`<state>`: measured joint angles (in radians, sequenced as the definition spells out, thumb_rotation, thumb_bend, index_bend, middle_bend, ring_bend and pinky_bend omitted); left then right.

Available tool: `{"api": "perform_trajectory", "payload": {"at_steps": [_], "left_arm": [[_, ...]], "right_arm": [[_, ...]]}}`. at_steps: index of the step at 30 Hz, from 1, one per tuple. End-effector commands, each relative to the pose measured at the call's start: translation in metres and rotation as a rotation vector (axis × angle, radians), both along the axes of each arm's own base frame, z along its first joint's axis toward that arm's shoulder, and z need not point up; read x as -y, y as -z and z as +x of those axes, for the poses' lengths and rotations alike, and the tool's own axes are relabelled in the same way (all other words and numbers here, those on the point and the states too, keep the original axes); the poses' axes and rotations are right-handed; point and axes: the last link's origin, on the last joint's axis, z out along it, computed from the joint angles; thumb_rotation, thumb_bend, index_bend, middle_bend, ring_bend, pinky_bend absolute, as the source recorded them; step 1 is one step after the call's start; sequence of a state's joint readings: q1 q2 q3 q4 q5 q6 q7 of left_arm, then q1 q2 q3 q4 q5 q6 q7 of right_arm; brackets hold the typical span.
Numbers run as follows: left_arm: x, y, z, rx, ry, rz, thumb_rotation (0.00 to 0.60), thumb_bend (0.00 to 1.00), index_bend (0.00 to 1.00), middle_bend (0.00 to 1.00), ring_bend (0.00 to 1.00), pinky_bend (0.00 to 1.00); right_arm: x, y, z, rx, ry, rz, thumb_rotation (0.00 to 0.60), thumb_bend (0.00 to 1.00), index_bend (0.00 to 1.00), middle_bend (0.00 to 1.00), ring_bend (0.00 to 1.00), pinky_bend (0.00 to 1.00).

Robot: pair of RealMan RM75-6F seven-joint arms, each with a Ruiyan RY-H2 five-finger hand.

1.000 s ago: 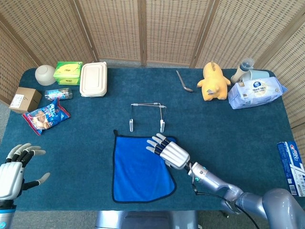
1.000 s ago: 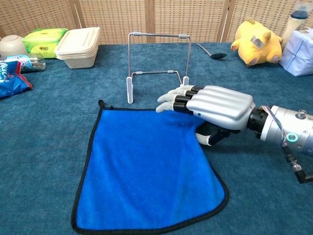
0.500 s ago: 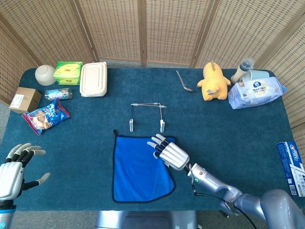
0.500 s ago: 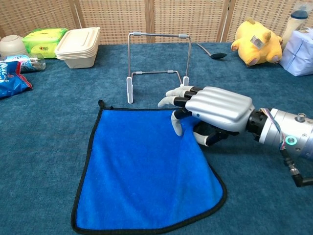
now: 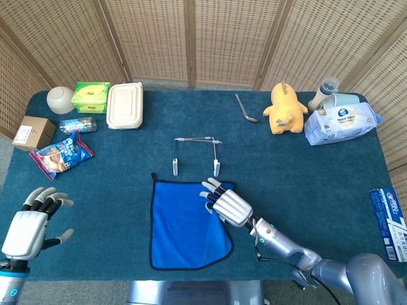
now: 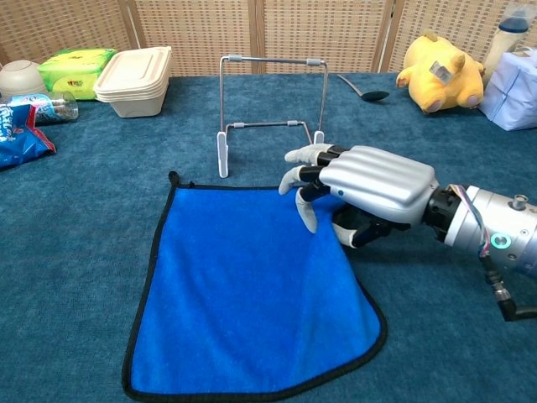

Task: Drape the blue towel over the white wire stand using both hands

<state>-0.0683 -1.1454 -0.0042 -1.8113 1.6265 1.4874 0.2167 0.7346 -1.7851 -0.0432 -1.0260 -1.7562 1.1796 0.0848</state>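
The blue towel lies flat on the teal table, just in front of the white wire stand, which stands upright and bare. My right hand is over the towel's far right corner, palm down. Some fingertips curl down onto the cloth. The thumb shows at the towel's right edge, but the corner is hidden under the palm, so a grip does not show. My left hand hovers far left near the front edge, fingers spread, holding nothing. The chest view does not show it.
A cream lunch box, a green pack, a bowl, a snack bag and a cardboard box sit at the back left. A spoon, yellow plush and wipes pack sit back right.
My right hand's fingers went from straight to curling down onto the towel corner, and the towel's right edge drew in slightly. My left hand moved a little right and toward the table.
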Motion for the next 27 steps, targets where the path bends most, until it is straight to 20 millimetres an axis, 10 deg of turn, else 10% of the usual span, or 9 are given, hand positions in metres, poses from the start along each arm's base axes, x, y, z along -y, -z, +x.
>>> {"api": "perform_trajectory", "payload": {"at_steps": [1, 27], "left_arm": [[-0.008, 0.012, 0.002, -0.033, 0.084, -0.046, 0.600, 0.14, 0.37, 0.32, 0.20, 0.12], [-0.091, 0.092, 0.022, -0.128, 0.581, -0.413, 0.600, 0.14, 0.34, 0.25, 0.16, 0.07]], "right_arm": [[-0.001, 0.000, 0.000, 0.007, 0.006, 0.000, 0.600, 0.47, 0.68, 0.24, 0.07, 0.00], [-0.001, -0.001, 0.001, 0.016, 0.030, 0.001, 0.600, 0.48, 0.68, 0.25, 0.07, 0.00]]}}
